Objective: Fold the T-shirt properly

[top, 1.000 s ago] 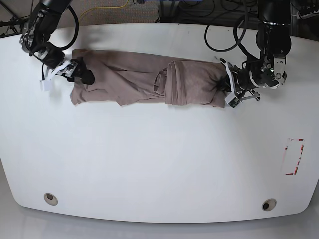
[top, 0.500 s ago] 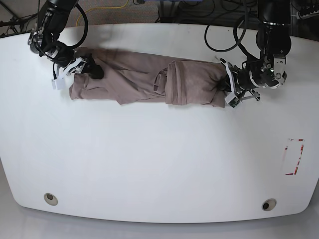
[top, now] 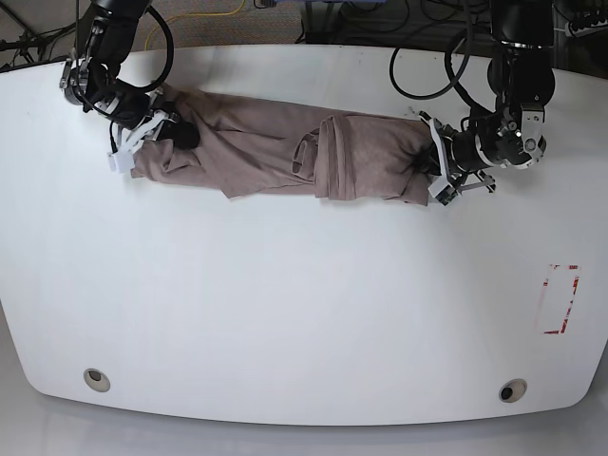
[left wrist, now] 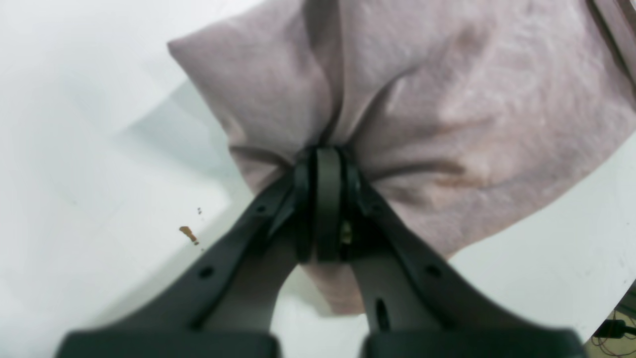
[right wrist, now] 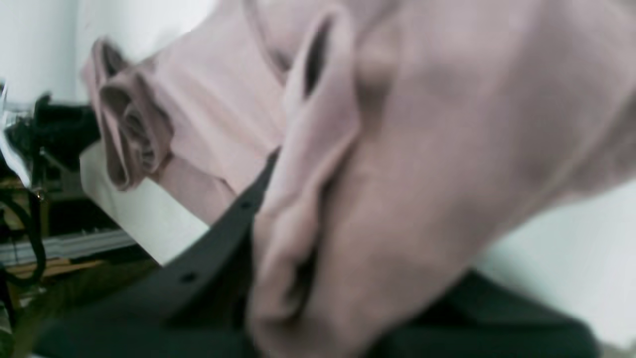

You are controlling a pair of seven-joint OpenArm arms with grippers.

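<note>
The shirt [top: 256, 157] stretches between our claws. Our left claw [left wrist: 325, 159] pinches one end; the right claw [top: 190, 141], amid folds, grips. Steady left, ease right inward.

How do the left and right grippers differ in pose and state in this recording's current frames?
The left gripper has its fingers closed together on the T-shirt, while the right gripper has its fingers spread around a thick bunch of it. In the base view, the left gripper is at the shirt's right-hand end, and the right gripper is at its left-hand end. Both are in contact with the same shirt.
</note>
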